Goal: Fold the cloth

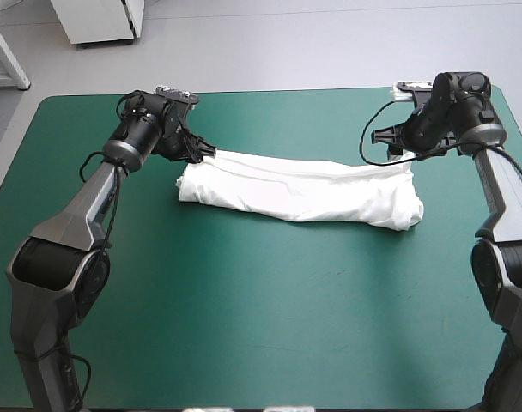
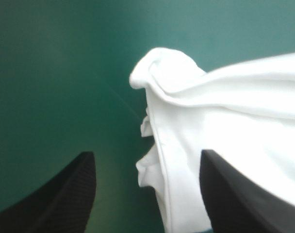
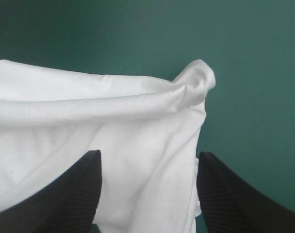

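We are judging the T-shirt (image 1: 300,193) soft and limp; left gripper (image 2: 147,162) and right gripper (image 3: 148,160), fingers (image 3: 79,191) apart, are above its end corners near the counter's (image 1: 244,326) far edge, the best holds.

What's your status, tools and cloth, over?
Left tool open at T-shirt's left end; right tool open at its right end. T-shirt a long folded band across the teal-green cover. No obstruction seen.

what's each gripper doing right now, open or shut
Left gripper: jaws open, gripping nothing; an end of the T-shirt lies well below them.
Right gripper: jaws open, gripping nothing; the other end lies well below them.
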